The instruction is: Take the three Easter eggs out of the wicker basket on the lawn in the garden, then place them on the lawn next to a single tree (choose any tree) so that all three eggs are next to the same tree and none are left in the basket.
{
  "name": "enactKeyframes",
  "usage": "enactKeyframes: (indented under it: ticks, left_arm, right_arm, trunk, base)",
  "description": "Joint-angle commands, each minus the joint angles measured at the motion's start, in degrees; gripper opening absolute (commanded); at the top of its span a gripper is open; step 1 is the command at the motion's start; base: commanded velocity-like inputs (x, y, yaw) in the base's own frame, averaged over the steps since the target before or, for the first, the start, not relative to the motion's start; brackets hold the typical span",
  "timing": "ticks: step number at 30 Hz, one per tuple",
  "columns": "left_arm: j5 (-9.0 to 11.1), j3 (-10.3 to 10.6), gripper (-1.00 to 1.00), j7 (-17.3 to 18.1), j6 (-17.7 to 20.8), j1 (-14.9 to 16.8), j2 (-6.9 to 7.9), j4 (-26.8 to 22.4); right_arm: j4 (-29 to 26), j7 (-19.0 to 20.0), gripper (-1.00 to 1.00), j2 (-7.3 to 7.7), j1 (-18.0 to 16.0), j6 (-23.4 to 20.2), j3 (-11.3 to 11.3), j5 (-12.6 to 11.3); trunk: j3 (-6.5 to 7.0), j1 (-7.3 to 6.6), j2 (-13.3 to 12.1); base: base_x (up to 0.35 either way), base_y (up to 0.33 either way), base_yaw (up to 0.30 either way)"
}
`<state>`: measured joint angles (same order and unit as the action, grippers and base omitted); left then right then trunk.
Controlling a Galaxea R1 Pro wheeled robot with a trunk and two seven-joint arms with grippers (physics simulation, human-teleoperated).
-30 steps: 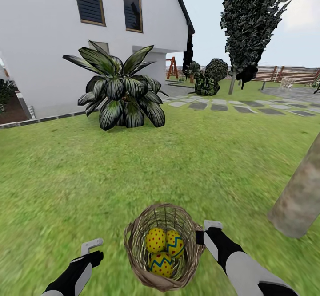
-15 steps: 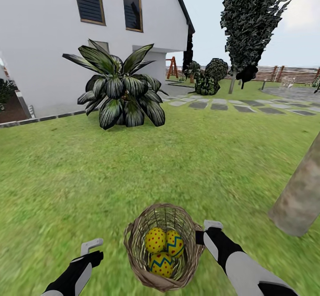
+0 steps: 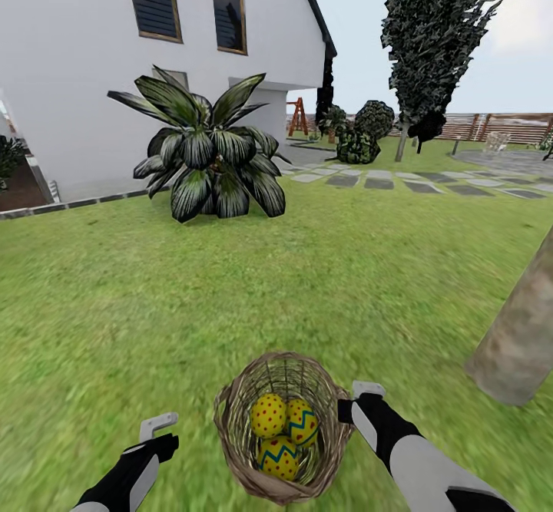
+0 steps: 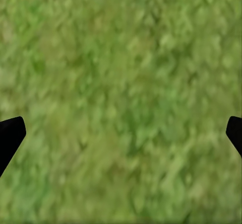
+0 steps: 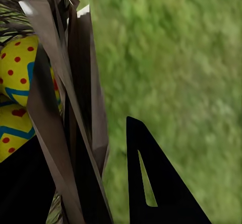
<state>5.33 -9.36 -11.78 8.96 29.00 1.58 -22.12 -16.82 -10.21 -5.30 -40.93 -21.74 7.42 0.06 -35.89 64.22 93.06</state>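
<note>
Mottled green lawn (image 3: pixel 115 305). Tan open-weave wicker basket (image 3: pixel 230 427) holds three yellow red-dotted Easter eggs (image 3: pixel 269 414). Right pincer (image 3: pixel 353 401) pinches basket rim; left pincer (image 4: pixel 121 133) spread above grass. Step: probably carrying basket. Next: approach grey-brown tree trunk (image 3: pixel 518 335).

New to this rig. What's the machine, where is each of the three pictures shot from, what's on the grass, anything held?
It is a simulated two-armed wheeled robot in a garden. The big picture comes from its head camera, looking down over both arms; the other two come from cameras on each wrist, looking along the fingers.

On the lawn sits a wicker basket holding three Easter eggs. A tree trunk stands at the right; a palm and a white house lie ahead.

The left end effector hangs open above bare grass, holding nothing. The right end effector is at the basket's rim; its wrist view shows one finger on each side of the wicker wall. Whether it is gripping is unclear.
</note>
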Motion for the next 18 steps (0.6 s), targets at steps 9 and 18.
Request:
enactKeyframes:
  ticks: [9, 18]
  left_arm:
    - [0.6, 0.0, 1.00, -0.2, 0.3, 0.0, 0.00, -0.1]
    - [0.6, 0.0, 1.00, -0.2, 0.3, 0.0, 0.00, -0.1]
  right_arm:
    - [-0.2, -0.2, -1.00, -0.06, 0.0, -0.2, 0.4, -0.2]
    - [-0.1, -0.2, -1.00, -0.06, -0.1, -0.2, 0.4, -0.3]
  trunk:
    - [-1.67, 1.98, 3.7]
    - [-3.29, 3.95, 7.3]
  base:
    - [0.000, 0.000, 0.000]
    - [0.000, 0.000, 0.000]
